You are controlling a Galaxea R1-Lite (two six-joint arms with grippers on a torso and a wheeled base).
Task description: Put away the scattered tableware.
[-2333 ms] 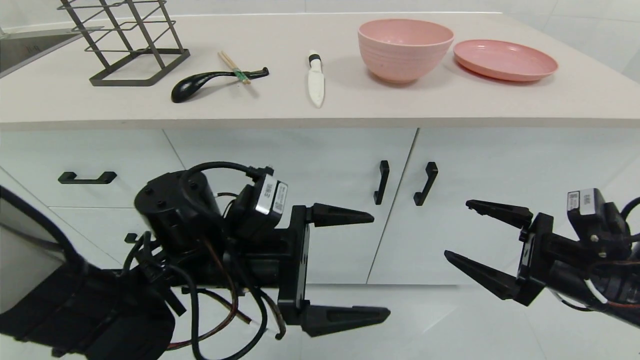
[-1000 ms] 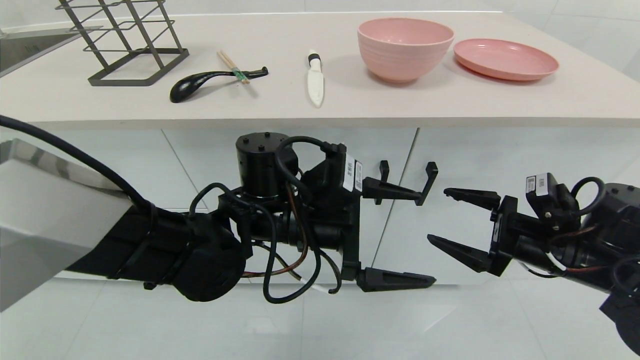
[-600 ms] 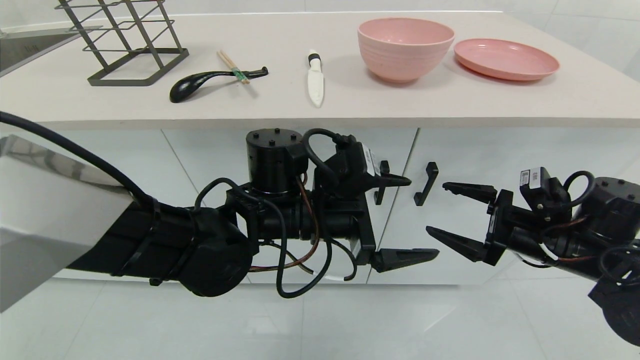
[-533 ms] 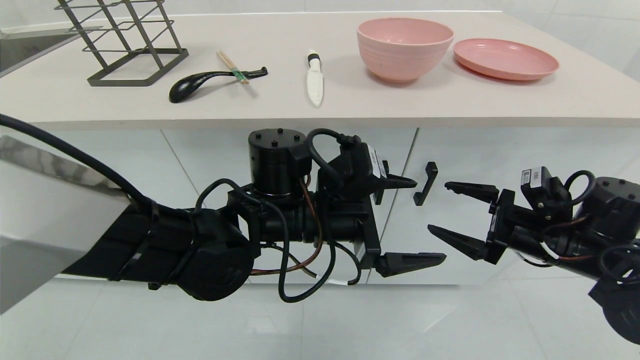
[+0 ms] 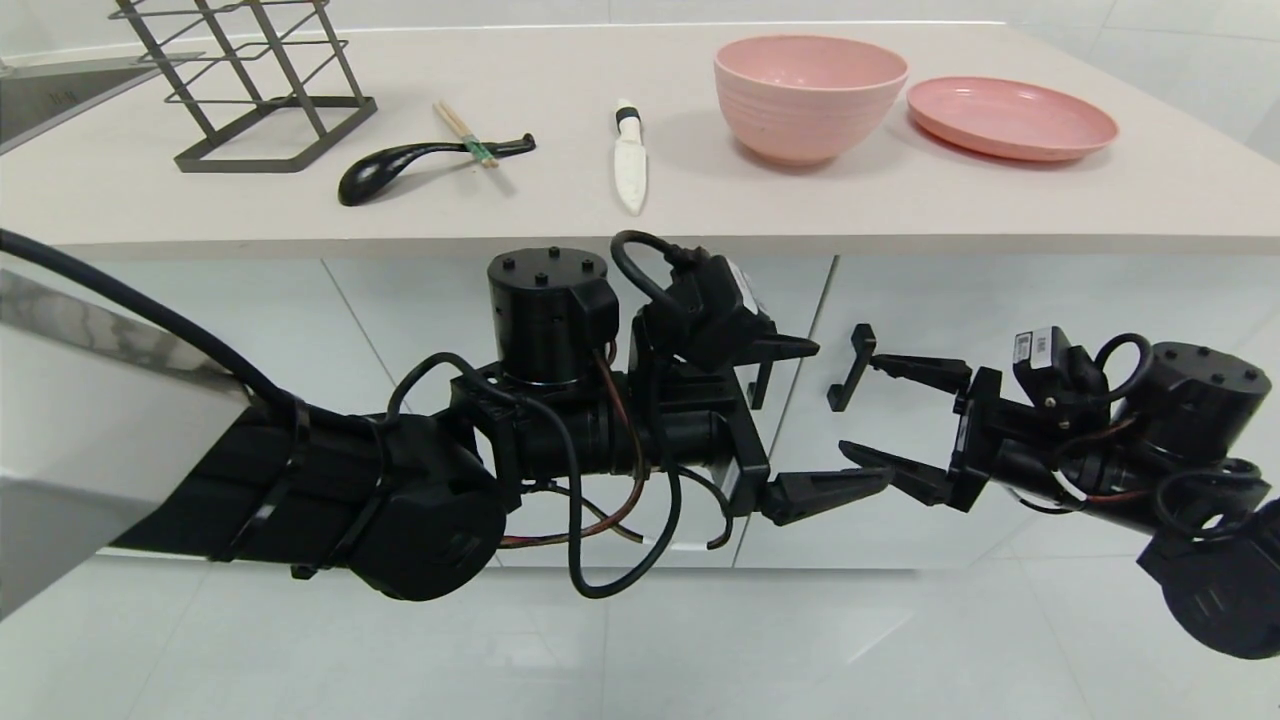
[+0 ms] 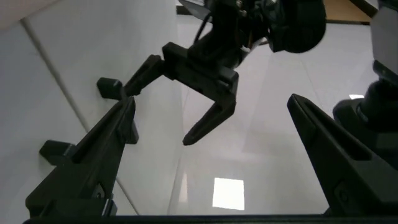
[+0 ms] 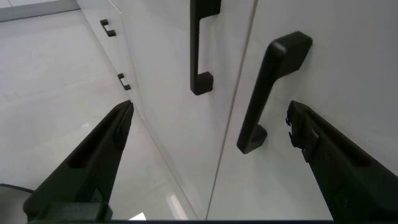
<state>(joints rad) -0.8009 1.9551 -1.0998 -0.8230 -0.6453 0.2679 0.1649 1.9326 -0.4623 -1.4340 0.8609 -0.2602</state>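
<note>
On the counter lie a black spoon [image 5: 385, 168], chopsticks [image 5: 466, 134], a white knife [image 5: 630, 160], a pink bowl [image 5: 810, 95] and a pink plate [image 5: 1010, 118]. Both grippers hang below the counter in front of the white cabinet doors. My left gripper [image 5: 815, 420] is open and holds nothing; its upper finger lies across the left door handle [image 5: 764, 378]. My right gripper [image 5: 862, 408] is open too, its upper fingertip at the right door handle [image 5: 853, 366]. The right wrist view looks between the open right gripper [image 7: 209, 109] at both handles [image 7: 202, 43], [image 7: 270, 93]. The left gripper [image 6: 210, 102] faces the right gripper [image 6: 199, 68].
A dark wire rack [image 5: 255, 85] stands at the counter's back left beside a sink [image 5: 50, 90]. A drawer handle [image 7: 108, 28] shows on the cabinet front farther along. White floor tiles [image 5: 900, 650] lie below the arms.
Both arms have closed in on the cabinet door handles. The left gripper swung right; the right gripper moved left, its upper finger reaching the right handle. Both stayed open.
</note>
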